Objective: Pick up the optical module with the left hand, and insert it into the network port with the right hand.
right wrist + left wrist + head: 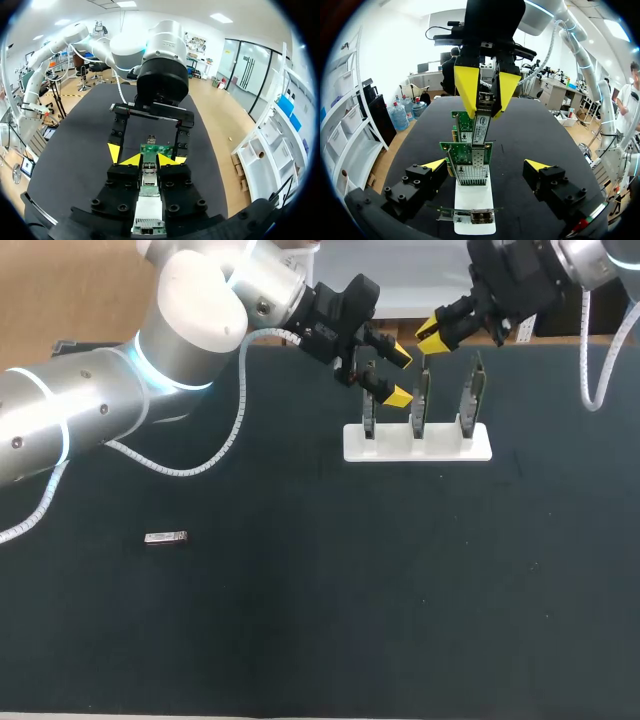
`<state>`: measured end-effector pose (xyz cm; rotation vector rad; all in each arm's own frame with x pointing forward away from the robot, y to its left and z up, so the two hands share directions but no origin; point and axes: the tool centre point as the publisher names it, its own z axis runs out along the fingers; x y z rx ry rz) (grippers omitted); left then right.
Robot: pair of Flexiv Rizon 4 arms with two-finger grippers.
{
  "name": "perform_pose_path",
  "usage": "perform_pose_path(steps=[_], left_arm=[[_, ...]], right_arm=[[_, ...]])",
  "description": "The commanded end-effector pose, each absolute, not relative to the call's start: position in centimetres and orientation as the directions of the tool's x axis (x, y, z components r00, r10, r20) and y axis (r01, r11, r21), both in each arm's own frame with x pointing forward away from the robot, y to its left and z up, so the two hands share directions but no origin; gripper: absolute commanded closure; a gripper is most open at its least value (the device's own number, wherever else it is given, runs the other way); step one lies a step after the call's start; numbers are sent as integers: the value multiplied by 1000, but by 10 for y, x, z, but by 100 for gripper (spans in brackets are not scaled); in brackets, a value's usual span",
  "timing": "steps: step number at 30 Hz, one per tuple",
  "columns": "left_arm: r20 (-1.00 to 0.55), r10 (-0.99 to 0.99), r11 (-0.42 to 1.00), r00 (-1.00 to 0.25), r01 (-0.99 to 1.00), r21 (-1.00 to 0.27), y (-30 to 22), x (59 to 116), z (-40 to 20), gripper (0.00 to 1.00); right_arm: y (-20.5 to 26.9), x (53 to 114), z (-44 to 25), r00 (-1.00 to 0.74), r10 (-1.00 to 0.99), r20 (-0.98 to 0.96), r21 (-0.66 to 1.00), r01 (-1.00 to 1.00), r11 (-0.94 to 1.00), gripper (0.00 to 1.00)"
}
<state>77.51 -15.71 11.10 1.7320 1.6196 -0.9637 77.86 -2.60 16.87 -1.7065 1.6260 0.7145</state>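
Three green network cards stand upright in a white holder (480,450). My right gripper (432,337) hangs over the middle card (421,400), shut on a silver optical module (481,117) that points down. The module's lower end meets the port cage on that card (467,160); how deep it sits is hidden. In the right wrist view the right gripper (149,161) clamps the module (149,172) just before the card (156,149). My left gripper (399,375) is open and holds nothing, its fingers (432,166) standing either side of the nearest card.
A second silver module (165,538) lies flat on the black table, far left of the holder. The nearest card (470,216) sits under my left gripper. My left arm spans the table's back left, with its white cable hanging below it.
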Motion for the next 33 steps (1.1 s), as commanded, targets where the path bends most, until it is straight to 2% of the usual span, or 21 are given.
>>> perform_pose_path(steps=[1,32,33], left_arm=[[-813,582,-102,5,992,-68,-158,777,111,0],[-813,582,-102,5,992,-68,-158,777,111,0],[-813,582,-102,5,992,-68,-158,777,111,0]], right_arm=[[-24,779,166,74,-633,-770,-91,-996,-5,100],[-24,779,155,36,-640,-768,-53,-999,8,100],[-24,779,155,35,-640,-768,-53,-999,9,96]])
